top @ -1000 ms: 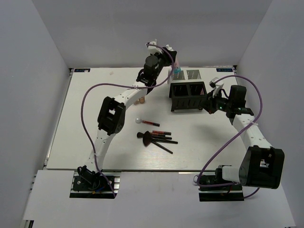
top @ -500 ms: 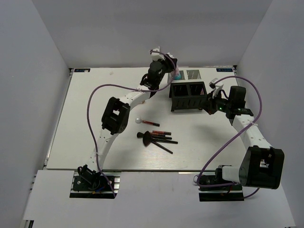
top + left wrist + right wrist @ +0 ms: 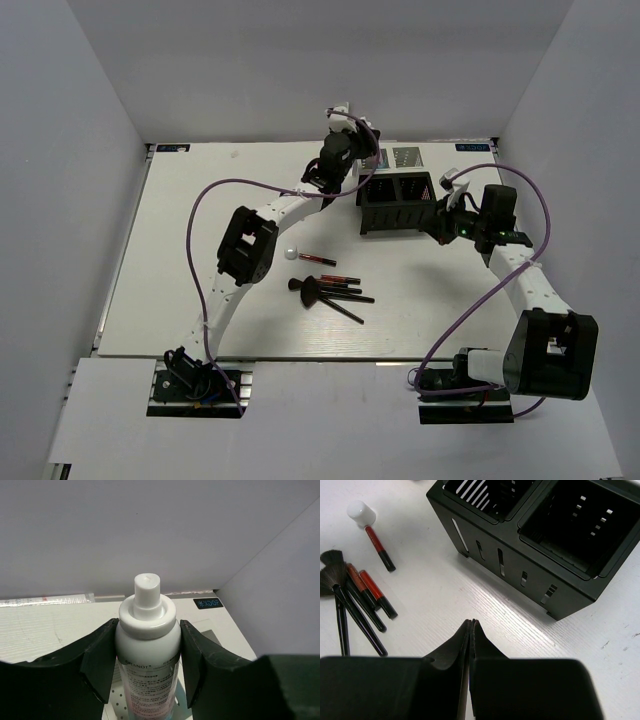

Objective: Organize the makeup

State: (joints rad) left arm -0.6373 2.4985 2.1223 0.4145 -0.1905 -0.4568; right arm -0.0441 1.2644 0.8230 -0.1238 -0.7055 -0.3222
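bottle over the organizer: set it down straight

the left claw (image 3: 148, 652) is clamped on the white-capped bottle (image 3: 148, 625), one finger on each side of the body just below the cap. the bottle sits square between the fingers. in the top view the arm reaches to the far-left corner of the black organizer (image 3: 395, 222), so the bottle hangs above or just behind its rear cells. i cannot tell which cell lies under it.

the right claw (image 3: 471, 630) is pressed together and holds nothing, low over the bench (image 3: 180, 260) near the organizer's right side. pencils and brushes (image 3: 335, 290) lie loose on the bench in front of the organizer.

judgement for this step:
- centre the bottle over one cell before lowering, since the base could catch on a divider or rim.
- keep it vertical. it looks tall and top-heavy enough to tip if released at a lean.
- lower until the base is borne, then part the fingers, then lift straight up so the cap is not dragged.
- the right claw is close enough to steady the organizer if it shifts.
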